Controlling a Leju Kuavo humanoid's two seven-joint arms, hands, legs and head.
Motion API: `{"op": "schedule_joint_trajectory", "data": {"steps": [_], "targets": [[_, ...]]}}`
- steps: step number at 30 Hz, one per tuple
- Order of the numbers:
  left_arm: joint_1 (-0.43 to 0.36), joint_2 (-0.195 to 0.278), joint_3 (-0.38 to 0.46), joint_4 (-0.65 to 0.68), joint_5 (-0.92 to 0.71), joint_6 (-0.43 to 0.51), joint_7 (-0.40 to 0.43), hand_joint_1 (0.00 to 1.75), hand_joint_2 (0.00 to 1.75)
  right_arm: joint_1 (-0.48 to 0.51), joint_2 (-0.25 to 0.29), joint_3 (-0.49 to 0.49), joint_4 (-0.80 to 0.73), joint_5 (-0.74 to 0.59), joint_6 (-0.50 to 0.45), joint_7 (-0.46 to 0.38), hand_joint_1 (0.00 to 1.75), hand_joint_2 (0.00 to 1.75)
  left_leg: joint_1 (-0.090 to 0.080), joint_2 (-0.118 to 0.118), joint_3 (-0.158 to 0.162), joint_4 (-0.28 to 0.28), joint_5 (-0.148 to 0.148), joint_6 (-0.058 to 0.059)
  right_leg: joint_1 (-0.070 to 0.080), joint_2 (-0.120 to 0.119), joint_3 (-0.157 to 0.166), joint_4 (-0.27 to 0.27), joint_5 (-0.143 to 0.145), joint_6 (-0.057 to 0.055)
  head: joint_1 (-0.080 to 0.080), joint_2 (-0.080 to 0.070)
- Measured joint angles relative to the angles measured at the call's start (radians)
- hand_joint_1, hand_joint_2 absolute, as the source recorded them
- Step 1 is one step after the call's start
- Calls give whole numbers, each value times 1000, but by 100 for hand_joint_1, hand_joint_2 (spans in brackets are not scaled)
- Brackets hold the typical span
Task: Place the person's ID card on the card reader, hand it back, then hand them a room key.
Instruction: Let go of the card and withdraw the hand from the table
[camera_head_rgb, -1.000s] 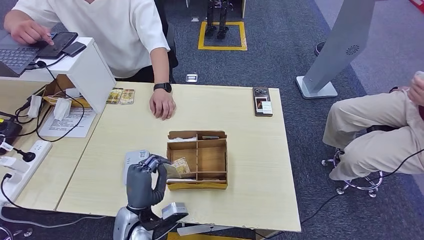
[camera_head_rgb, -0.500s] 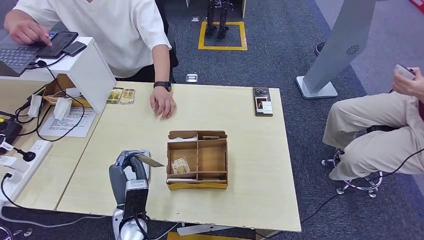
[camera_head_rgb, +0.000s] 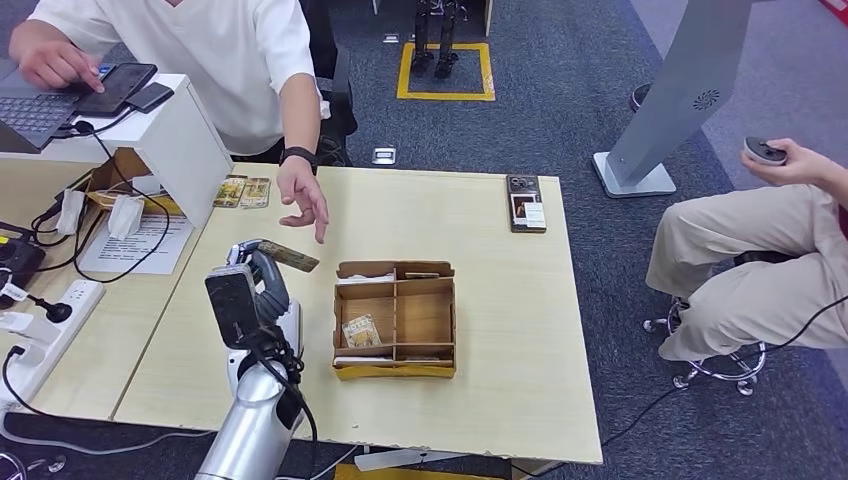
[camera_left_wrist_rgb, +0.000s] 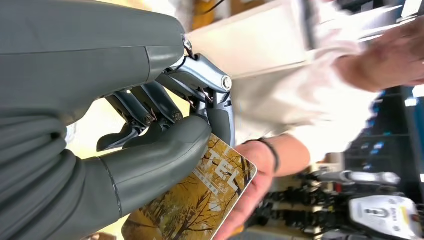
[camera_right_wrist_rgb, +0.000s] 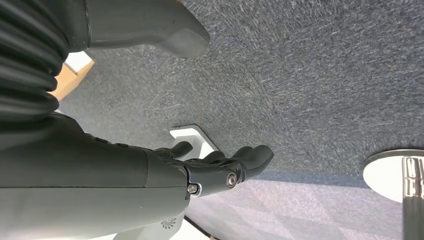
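The tabletop (camera_head_rgb: 500, 360) carried a partitioned wooden box (camera_head_rgb: 394, 319) near its middle, toward the near edge. A person in a white shirt sat at the far edge, their hand (camera_head_rgb: 303, 199) reaching over it, palm open. The left hand (camera_head_rgb: 252, 282) was raised beside the box, thumb and fingers (camera_left_wrist_rgb: 165, 107) clamped on the room key (camera_head_rgb: 287, 256) (a card printed with autumn trees), just short of the person's palm. The right hand (camera_right_wrist_rgb: 220, 167) hung over grey carpet, fingers apart, holding nothing.

Mock hotel reception, desk (camera_head_rgb: 480, 380), laptop (camera_head_rgb: 28, 112), carpet (camera_head_rgb: 560, 90)
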Motion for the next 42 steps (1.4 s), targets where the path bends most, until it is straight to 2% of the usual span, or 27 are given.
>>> {"op": "schedule_joint_trajectory", "data": {"steps": [5, 11, 19, 20, 21, 23, 24, 25, 28, 42], "targets": [[-88, 10, 63, 110, 142, -43, 31, 175, 175, -1, -2, 0, 7, 13, 0, 7, 0, 175, 0, 0, 0, 0, 0, 0, 0, 0, 0, 0, 0, 0, 0, 0], [-175, 24, 117, 246, 168, 12, 4, 175, 175, -3, -4, 1, 17, 29, 0, 17, 0, 175, 0, 0, 0, 0, 0, 0, 0, 0, 0, 0, 0, 0, 0, 0], [-230, 32, 146, 371, 180, 46, -15, 175, 175, -7, -5, 2, 22, 44, 0, 21, 0, 175, 0, 0, 0, 0, 0, 0, 0, 0, 0, 0, 0, 0, 0, 0], [-233, 32, 147, 382, 181, 46, -15, 161, 175, -7, -5, 2, 22, 45, 0, 21, 0, 175, 0, 0, 0, 0, 0, 0, 0, 0, 0, 0, 0, 0, 0, 0], [-235, 32, 147, 391, 182, 46, -15, 132, 175, -7, -5, 2, 22, 46, 0, 21, 0, 175, 0, 0, 0, 0, 0, 0, 0, 0, 0, 0, 0, 0, 0, 0], [-239, 32, 148, 409, 183, 43, -15, 52, 175, -7, -6, 2, 22, 47, 0, 21, 0, 175, 0, 0, 0, 0, 0, 0, 0, 0, 0, 0, 0, 0, 0, 0], [-241, 32, 148, 416, 183, 39, -14, 24, 175, -7, -6, 2, 22, 48, 0, 21, 0, 175, 0, 0, 0, 0, 0, 0, 0, 0, 0, 0, 0, 0, 0, 0], [-242, 32, 148, 423, 183, 35, -14, 11, 175, -7, -6, 2, 22, 49, 0, 21, 0, 175, 0, 0, 0, 0, 0, 0, 0, 0, 0, 0, 0, 0, 0, 0], [-244, 31, 148, 441, 185, 25, -13, 5, 175, -7, -6, 2, 22, 50, 0, 21, 0, 175, 0, 0, 0, 0, 0, 0, 0, 0, 0, 0, 0, 0, 0, 0], [-254, 22, 148, 458, 217, 21, -15, 0, 175, -8, -6, 2, 22, 46, 0, 15, 0, 175, 0, 0, 0, 0, 0, 0, 0, 0, 0, 0, 0, 0, 0, 0]]}}
